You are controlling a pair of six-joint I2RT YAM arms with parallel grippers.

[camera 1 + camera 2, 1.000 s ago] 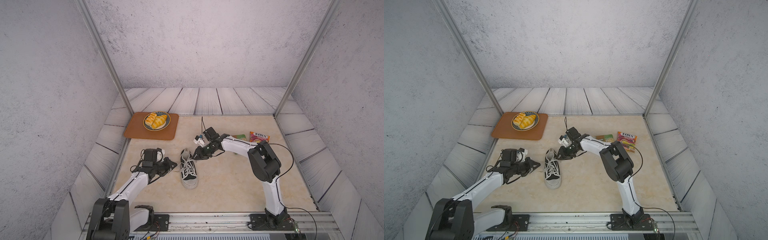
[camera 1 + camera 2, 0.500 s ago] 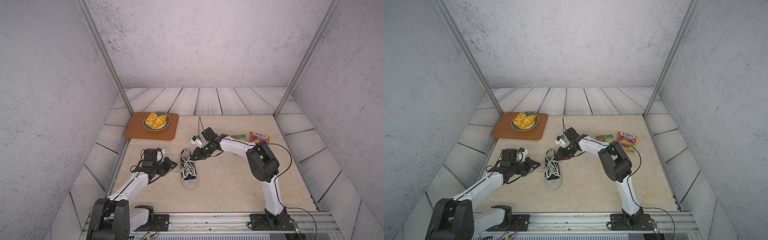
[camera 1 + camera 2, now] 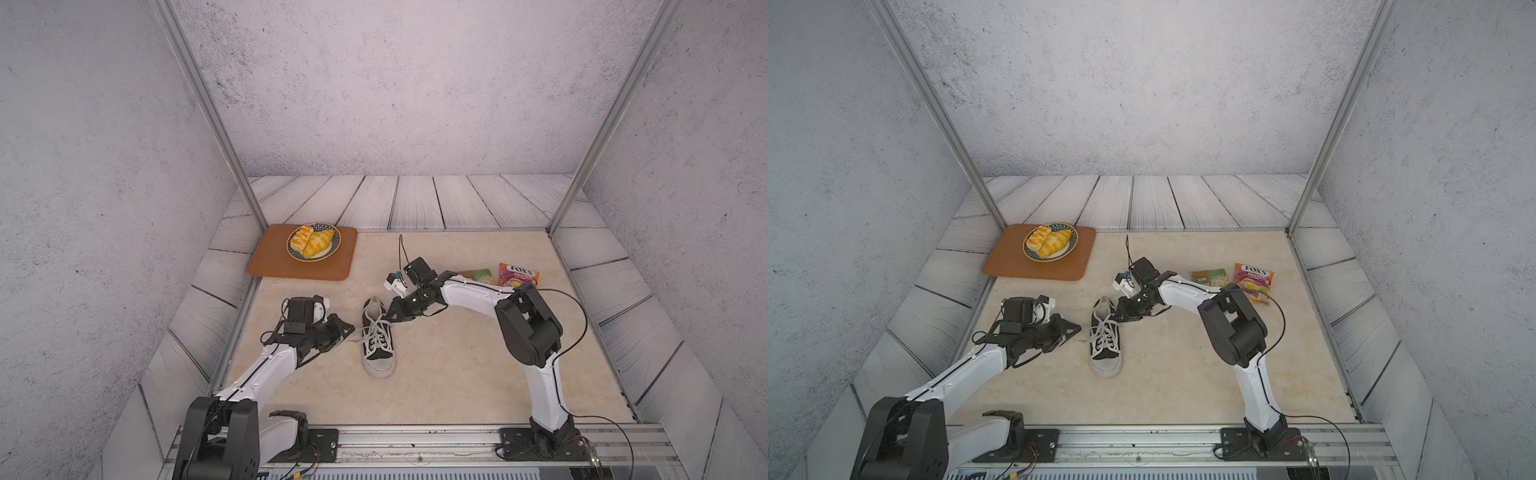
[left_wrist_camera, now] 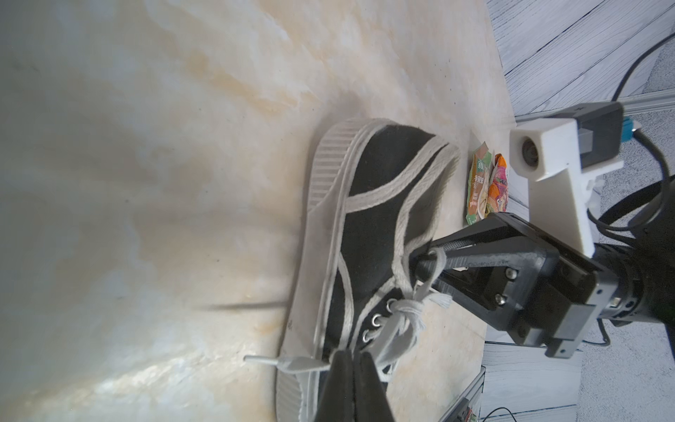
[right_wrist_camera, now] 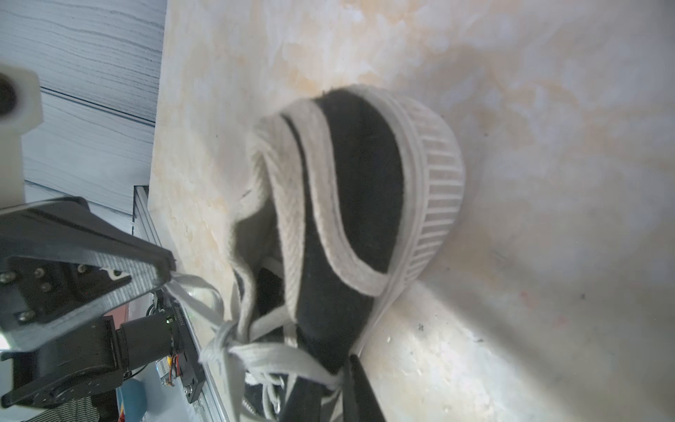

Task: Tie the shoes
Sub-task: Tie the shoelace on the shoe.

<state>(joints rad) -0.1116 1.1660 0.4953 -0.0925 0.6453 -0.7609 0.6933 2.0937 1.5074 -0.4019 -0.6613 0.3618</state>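
The shoe [image 3: 376, 340] is a black canvas sneaker with a white sole. It lies mid-table in both top views [image 3: 1105, 345], toe toward the front rail. Its white laces [image 4: 405, 321] are crossed in a loose knot over the top eyelets. My left gripper [image 4: 352, 356] sits just left of the shoe [image 3: 348, 332] and is shut on one lace. That lace's tip [image 4: 263, 361] sticks out past the fingers. My right gripper [image 5: 342, 365] is at the shoe's far right side [image 3: 388, 319], its jaws still part open around the other lace strand [image 5: 292, 356].
A brown tray [image 3: 270, 266] with a plate of pastries [image 3: 312, 242] lies at the back left. Two snack packets [image 3: 517, 275] lie behind the right arm. Metal frame posts stand at the back corners, and a rail [image 3: 415, 442] runs along the front.
My right gripper has narrowed its jaws around the lace. The left arm and the shoe have stayed put.
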